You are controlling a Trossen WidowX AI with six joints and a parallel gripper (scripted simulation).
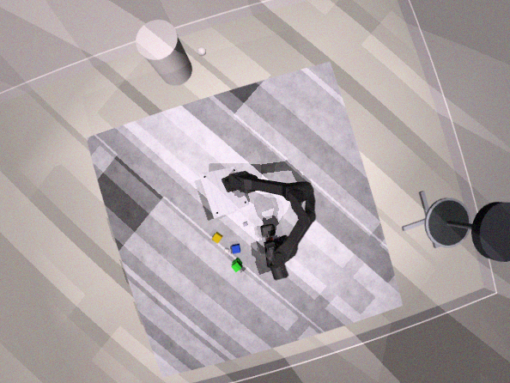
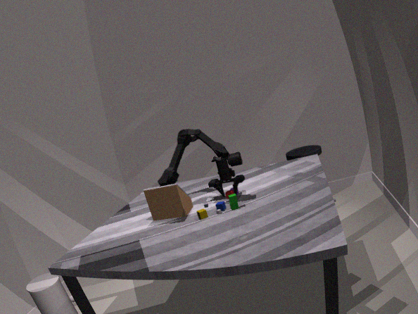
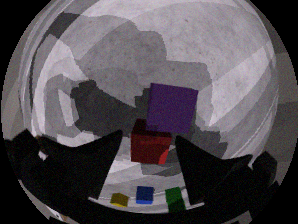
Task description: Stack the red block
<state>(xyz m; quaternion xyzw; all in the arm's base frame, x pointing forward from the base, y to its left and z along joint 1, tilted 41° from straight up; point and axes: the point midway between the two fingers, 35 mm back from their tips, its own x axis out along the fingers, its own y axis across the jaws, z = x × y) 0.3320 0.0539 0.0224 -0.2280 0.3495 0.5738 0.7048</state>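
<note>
The red block (image 2: pixel 229 194) (image 3: pixel 149 146) sits on the table touching or almost touching a purple block (image 3: pixel 172 108), which looks higher or nearer the camera in the wrist view. My gripper (image 2: pixel 229 193) (image 3: pixel 149 136) is open, pointing down, with its fingertips on either side of the red block and a gap showing at each side. In the top view the arm hides most of the red block. The green tower (image 1: pixel 236 265) (image 2: pixel 233 201) (image 3: pixel 175 199) stands upright a short way from the gripper, with nothing on top.
A blue block (image 1: pixel 235 248) (image 2: pixel 220 205) (image 3: pixel 145 195) lies beside the green tower, and a yellow block (image 1: pixel 217 237) (image 2: pixel 202 213) (image 3: pixel 119 200) lies farther off. A small grey cube (image 1: pixel 245 223) (image 2: pixel 206 205) and a tiny pale object (image 2: pixel 219 211) lie nearby. A brown box (image 2: pixel 167 204) stands near the arm's base.
</note>
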